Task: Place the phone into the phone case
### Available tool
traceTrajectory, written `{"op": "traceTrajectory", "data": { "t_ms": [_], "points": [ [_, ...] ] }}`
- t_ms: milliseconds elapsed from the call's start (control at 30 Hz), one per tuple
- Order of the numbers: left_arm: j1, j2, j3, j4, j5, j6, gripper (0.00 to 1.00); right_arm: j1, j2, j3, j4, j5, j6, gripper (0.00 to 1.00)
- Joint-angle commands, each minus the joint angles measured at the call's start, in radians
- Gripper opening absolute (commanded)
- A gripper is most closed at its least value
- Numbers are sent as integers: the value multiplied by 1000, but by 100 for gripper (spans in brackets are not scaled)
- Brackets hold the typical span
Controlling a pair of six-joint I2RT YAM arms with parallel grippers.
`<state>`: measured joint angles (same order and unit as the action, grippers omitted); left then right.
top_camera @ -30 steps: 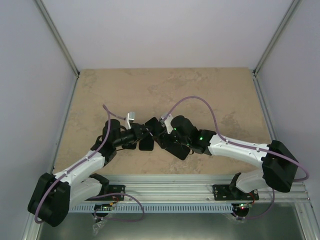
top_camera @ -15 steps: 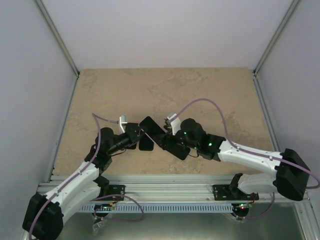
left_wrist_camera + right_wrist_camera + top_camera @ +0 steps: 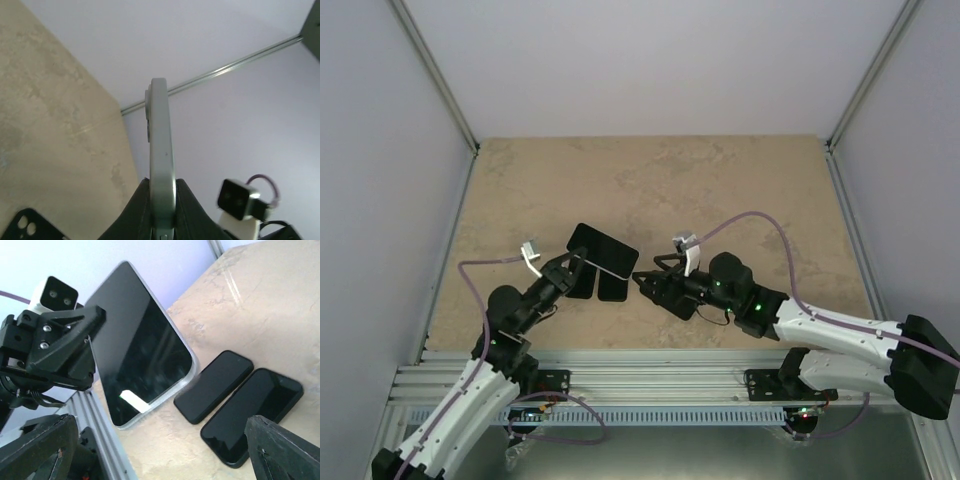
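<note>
I have the phone [image 3: 161, 150] up off the table [image 3: 720, 190], tilted, its lower edge pinched between the jaws of the left gripper [image 3: 162, 212]. Below it two dark slabs [image 3: 214, 386] lie side by side, and a third one showing camera cut-outs I take for the phone case [image 3: 22, 227]. I judge this is the carry step, and next I must lay the phone flat, square it over the case and press it in. The left arm reaches forward low with its wrist raised, while the right gripper [image 3: 648, 284] hovers just beside the slabs, fingers spread wide, holding nothing
</note>
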<state>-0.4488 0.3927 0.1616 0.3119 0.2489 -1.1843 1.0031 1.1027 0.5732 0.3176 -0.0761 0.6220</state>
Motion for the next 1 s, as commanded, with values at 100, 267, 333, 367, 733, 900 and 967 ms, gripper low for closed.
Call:
{"op": "traceTrajectory", "data": {
  "t_ms": [100, 267, 333, 367, 733, 900, 967],
  "points": [
    [3, -132, -43, 92, -52, -83, 0, 0, 30, -70, 283, -113, 162, 89],
    [3, -131, -58, 141, -27, -105, 0, 1, 97, -53, 400, -193, 208, 85],
    [3, -123, -69, 180, -10, -115, 0, 0, 122, -31, 414, -208, 217, 83],
    [3, -119, -73, 197, -2, -119, 0, 0, 133, -18, 405, -210, 222, 83],
    [2, -115, -112, 359, 50, -151, 0, 1, 201, 18, 519, -250, 292, 69],
    [2, -92, -115, 388, 73, -153, 0, -6, 212, 19, 583, -265, 315, 54],
    [2, -82, -123, 407, 79, -158, 0, -10, 220, 19, 606, -278, 327, 45]
  ]
}}
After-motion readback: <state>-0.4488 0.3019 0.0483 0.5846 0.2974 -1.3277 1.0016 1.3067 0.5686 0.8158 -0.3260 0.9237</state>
